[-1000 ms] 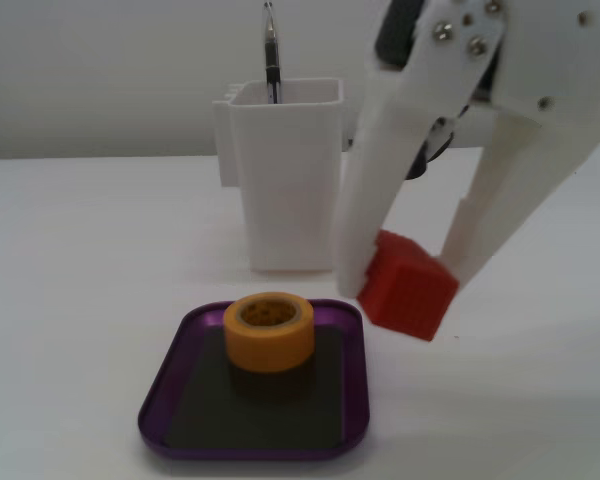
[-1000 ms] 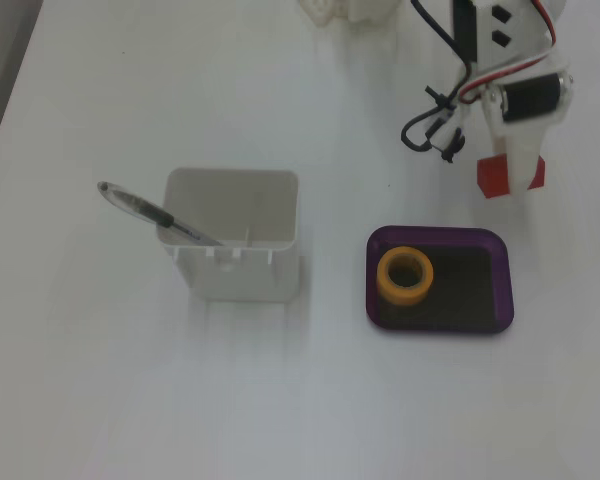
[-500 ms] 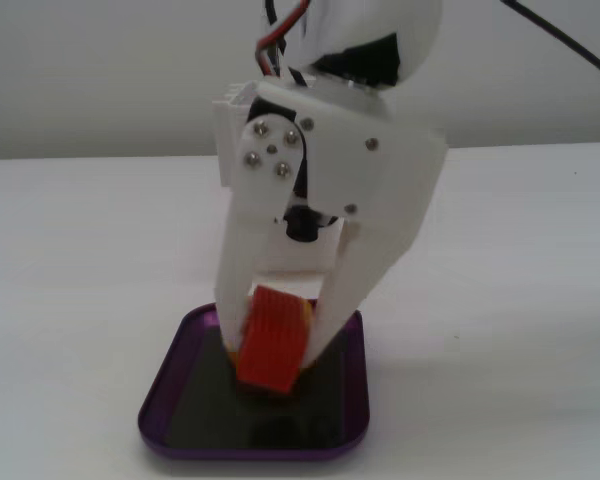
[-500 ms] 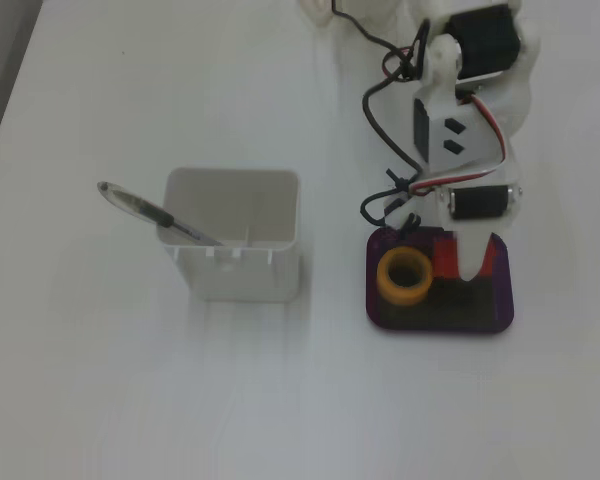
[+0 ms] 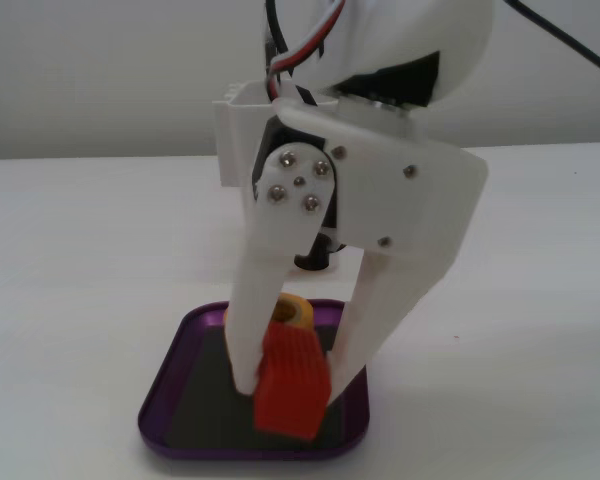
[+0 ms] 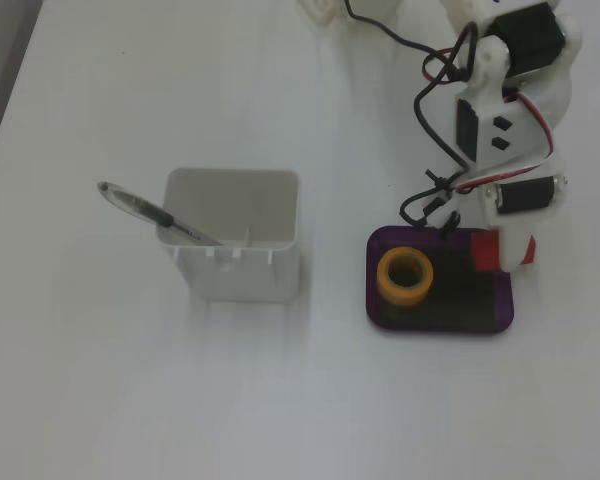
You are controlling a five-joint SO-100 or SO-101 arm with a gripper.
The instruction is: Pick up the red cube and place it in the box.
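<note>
My gripper (image 5: 295, 390) is shut on the red cube (image 5: 292, 385), with one white finger on each side of it. It holds the cube low over the dark floor of the purple box (image 5: 170, 390), near one end. I cannot tell whether the cube touches the floor. In the top-down fixed view the gripper (image 6: 502, 255) and the cube (image 6: 485, 251) are at the right end of the box (image 6: 373, 300). The arm hides part of the cube there.
An orange-yellow tape roll (image 6: 405, 275) lies in the left half of the box and also shows behind the cube (image 5: 295, 312). A tall white container (image 6: 235, 260) with a pen (image 6: 145, 210) stands left of the box. Black cables (image 6: 430, 190) hang beside the arm.
</note>
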